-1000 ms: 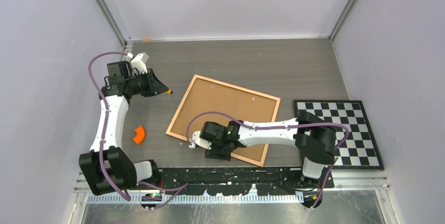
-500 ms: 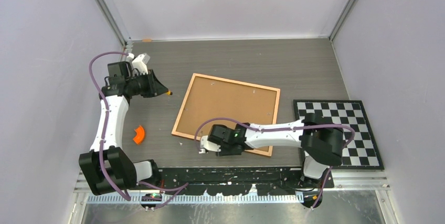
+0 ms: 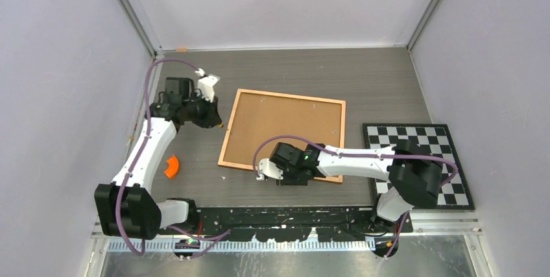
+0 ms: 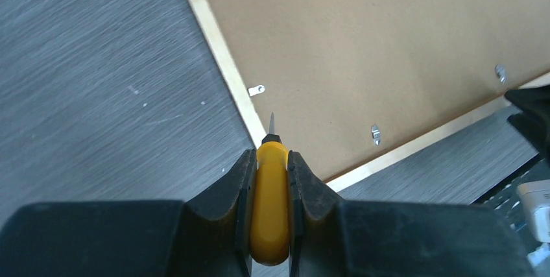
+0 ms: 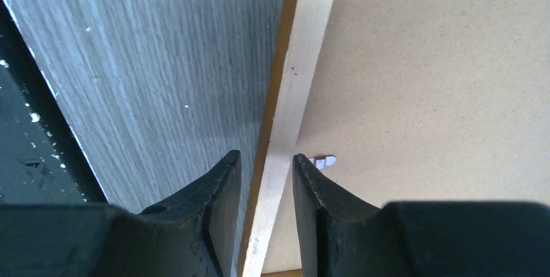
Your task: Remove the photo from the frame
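Observation:
The frame lies face down on the table, its plain brown board back up; the photo is hidden. My right gripper sits on the frame's near border. In the right wrist view its fingers straddle the pale wooden rail, closing on it, with a metal tab just beyond. My left gripper is at the frame's left edge, shut on a yellow-handled tool. The tool's thin metal tip points at the border near a tab.
A black-and-white checkered mat lies right of the frame. A small orange curved piece lies on the table at the left. A black base strip runs along the near edge. More metal tabs sit along the backing board.
My right gripper has dragged the frame's near edge to the right, turning the frame nearly square to the table. My left arm has moved right with the tool to the frame's left edge.

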Robot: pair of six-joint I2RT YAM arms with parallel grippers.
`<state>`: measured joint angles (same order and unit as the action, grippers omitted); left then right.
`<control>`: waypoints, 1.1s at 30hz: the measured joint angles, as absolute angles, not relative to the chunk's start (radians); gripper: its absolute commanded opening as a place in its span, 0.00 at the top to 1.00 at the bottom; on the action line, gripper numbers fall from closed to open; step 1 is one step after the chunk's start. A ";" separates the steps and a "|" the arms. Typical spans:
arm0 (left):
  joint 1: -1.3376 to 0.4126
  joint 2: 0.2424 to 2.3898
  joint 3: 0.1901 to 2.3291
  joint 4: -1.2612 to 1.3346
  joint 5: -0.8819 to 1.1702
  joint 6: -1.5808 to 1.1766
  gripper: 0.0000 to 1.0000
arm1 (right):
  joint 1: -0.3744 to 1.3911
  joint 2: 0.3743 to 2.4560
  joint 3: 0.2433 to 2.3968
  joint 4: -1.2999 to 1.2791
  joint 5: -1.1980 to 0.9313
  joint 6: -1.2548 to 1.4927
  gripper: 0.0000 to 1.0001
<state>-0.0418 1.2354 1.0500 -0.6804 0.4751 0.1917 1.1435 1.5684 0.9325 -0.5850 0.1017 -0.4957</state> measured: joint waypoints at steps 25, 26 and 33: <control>-0.321 1.338 0.997 -0.627 0.167 0.340 1.00 | 1.143 1.597 0.962 -0.622 0.084 -0.503 0.94; -0.323 1.340 0.998 -0.622 0.165 0.340 1.00 | 1.143 1.597 0.963 -0.623 0.084 -0.503 0.94; -0.334 1.377 0.991 -0.582 0.157 0.339 1.00 | 1.143 1.598 0.964 -0.626 0.083 -0.503 0.95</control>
